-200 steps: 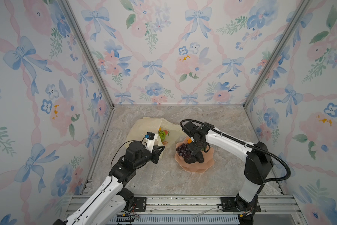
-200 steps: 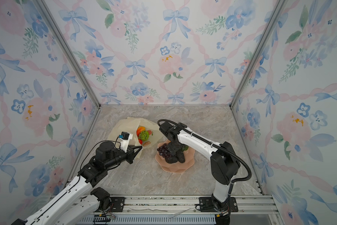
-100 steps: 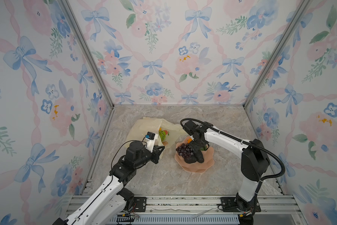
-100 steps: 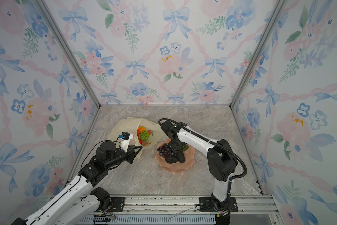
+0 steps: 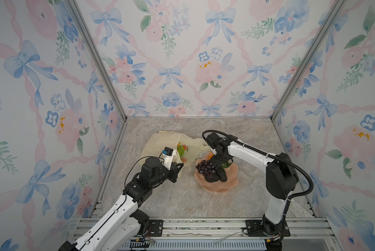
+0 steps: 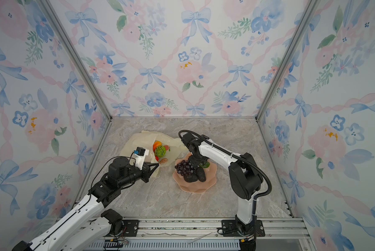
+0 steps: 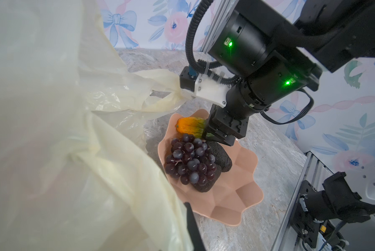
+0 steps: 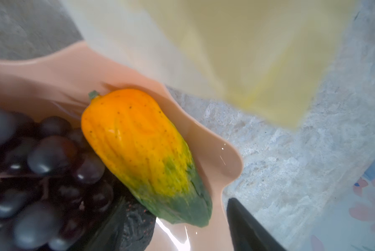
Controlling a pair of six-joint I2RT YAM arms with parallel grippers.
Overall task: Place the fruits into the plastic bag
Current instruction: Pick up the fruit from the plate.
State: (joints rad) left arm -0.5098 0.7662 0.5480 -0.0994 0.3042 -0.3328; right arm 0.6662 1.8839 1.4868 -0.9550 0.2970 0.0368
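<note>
- orange-green mango (image 8: 143, 152) lies at the rim of the pink dish (image 7: 236, 195), against the grape bunch (image 7: 188, 160); glossy and tapered, it may squirt from a pinch.
- right pincer (image 7: 217, 139), released, straddles it; a jaw could snag grapes or tip the dish.
- left pincer (image 5: 179, 168) is clenched on the plastic bag (image 5: 160, 143); a slip would drop its mouth.

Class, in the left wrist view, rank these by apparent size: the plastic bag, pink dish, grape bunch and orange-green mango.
1. plastic bag, close to the lens
2. pink dish
3. grape bunch
4. orange-green mango, partly hidden
</note>
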